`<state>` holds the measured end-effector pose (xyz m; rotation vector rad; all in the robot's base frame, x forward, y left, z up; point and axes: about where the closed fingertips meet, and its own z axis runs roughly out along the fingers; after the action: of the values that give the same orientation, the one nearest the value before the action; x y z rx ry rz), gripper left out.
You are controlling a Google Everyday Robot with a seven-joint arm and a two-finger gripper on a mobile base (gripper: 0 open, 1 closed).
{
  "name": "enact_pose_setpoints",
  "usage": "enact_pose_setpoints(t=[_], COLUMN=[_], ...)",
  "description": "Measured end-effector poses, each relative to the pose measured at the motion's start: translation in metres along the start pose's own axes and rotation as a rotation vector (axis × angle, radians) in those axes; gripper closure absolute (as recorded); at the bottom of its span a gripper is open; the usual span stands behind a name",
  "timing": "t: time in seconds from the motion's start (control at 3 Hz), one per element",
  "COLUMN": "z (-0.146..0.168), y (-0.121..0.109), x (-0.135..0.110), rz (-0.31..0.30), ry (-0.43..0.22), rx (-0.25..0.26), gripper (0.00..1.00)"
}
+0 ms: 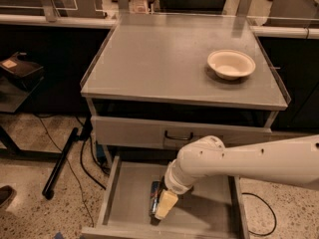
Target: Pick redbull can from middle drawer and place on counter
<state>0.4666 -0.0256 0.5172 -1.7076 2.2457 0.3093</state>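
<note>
The middle drawer (212,210) stands pulled open below the closed top drawer. The redbull can (154,194) lies on its side on the drawer floor, left of centre. My gripper (162,206) reaches down into the drawer from the right on a thick white arm and sits right at the can, covering its near end. The counter (159,59) is the flat grey top above.
A cream bowl (231,63) sits on the counter at the right. A closed drawer front with a dark loop handle (178,135) is just above my arm. A black pole (60,163) and cables lie on the speckled floor at the left.
</note>
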Motion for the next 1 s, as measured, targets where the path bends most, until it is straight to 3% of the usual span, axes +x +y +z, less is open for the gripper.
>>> enact_pose_setpoints(t=[0.67,1.0], z=[0.043,0.04], y=[-0.007,-0.005], x=[-0.011,-0.01], rz=[-0.039,-0.046], ry=[-0.068,-0.076], rx=[-0.041,-0.035], gripper=[0.0,0.0])
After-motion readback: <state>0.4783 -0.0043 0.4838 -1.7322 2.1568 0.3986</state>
